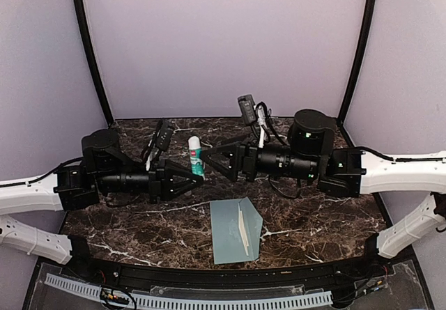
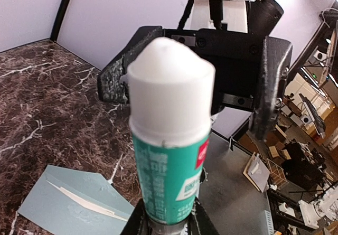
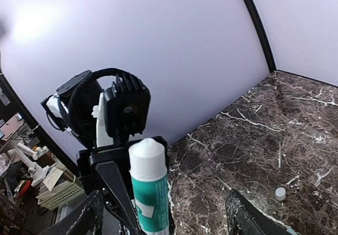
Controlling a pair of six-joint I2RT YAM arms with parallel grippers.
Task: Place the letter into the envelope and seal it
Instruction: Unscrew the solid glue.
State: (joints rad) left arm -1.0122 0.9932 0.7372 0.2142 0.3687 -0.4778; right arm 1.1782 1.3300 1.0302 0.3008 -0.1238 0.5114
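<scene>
The pale grey-teal envelope lies flat at the front centre of the table with its pointed flap open and a thin white strip showing. It also shows in the left wrist view. The cream letter shows only as that thin strip. My left gripper is shut on the base of a white-and-green glue stick and holds it upright above the table. My right gripper faces it with its jaws open, one on each side of the stick's white top, not gripping it.
The dark marble table is enclosed by lilac walls with black corner posts. A small white round cap-like object lies on the marble left of centre. Both arms meet over the table's middle, behind the envelope.
</scene>
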